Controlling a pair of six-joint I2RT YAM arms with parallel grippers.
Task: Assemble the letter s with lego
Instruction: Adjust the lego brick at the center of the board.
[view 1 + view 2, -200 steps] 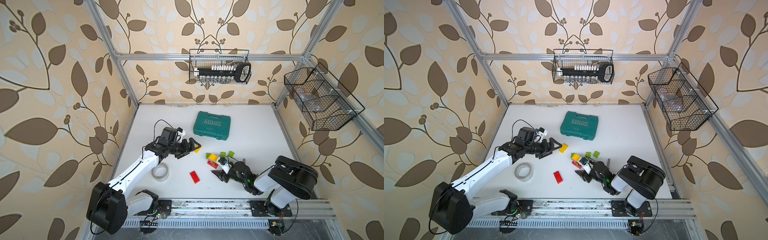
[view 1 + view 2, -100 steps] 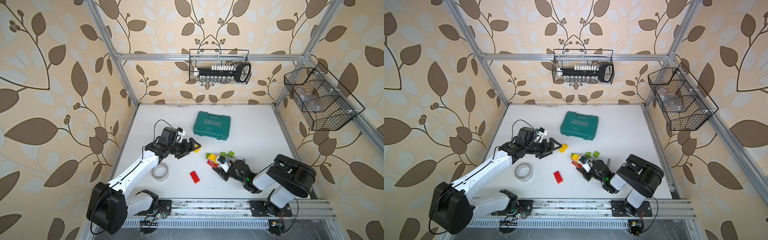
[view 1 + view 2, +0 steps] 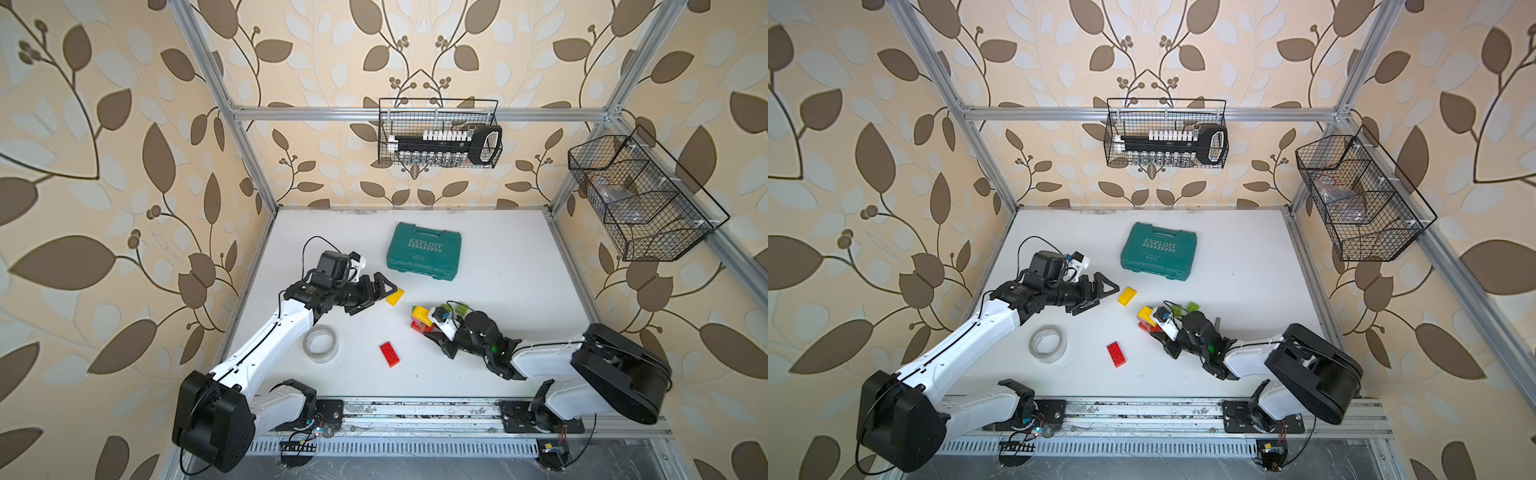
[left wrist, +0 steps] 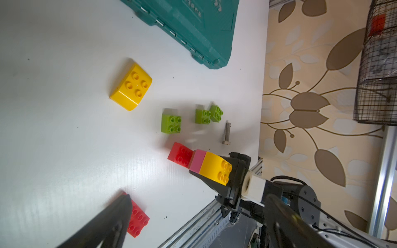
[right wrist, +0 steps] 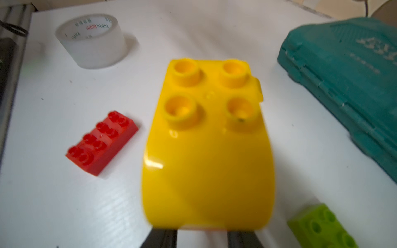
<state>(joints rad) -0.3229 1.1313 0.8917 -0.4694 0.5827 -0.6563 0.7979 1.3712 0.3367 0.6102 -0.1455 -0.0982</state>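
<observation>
Clock set on the top views, back wall at 12.

Step in hand, as I read it: right pincer (image 3: pixel 428 329) taking hold of the part-built stack (image 4: pixel 202 160), curved yellow brick over pink over red, near the middle of the tabletop (image 3: pixel 498 282). To do it well:
- keep the squeeze flat on the brick sides, not on the rounded yellow top, which looks slick
- raise it straight and slowly so the press-fit joints don't peel apart
- mind the green bricks (image 4: pixel 171 124) and the bolt (image 4: pixel 226 133) lying near, at 2 to 3 o'clock of the stack

Right pincer: drawn in narrow, its dark fingers (image 4: pixel 238 163) on either side of the stack, clamped on it. Whether the stack is clear of the tabletop I cannot tell.

Left pincer (image 3: pixel 372 297): spread wide, empty, touching nothing. The loose yellow brick (image 3: pixel 395 296) sits just beside its tips at 3 o'clock. The long red brick (image 3: pixel 390 354) lies apart, at 7 o'clock of the stack
</observation>
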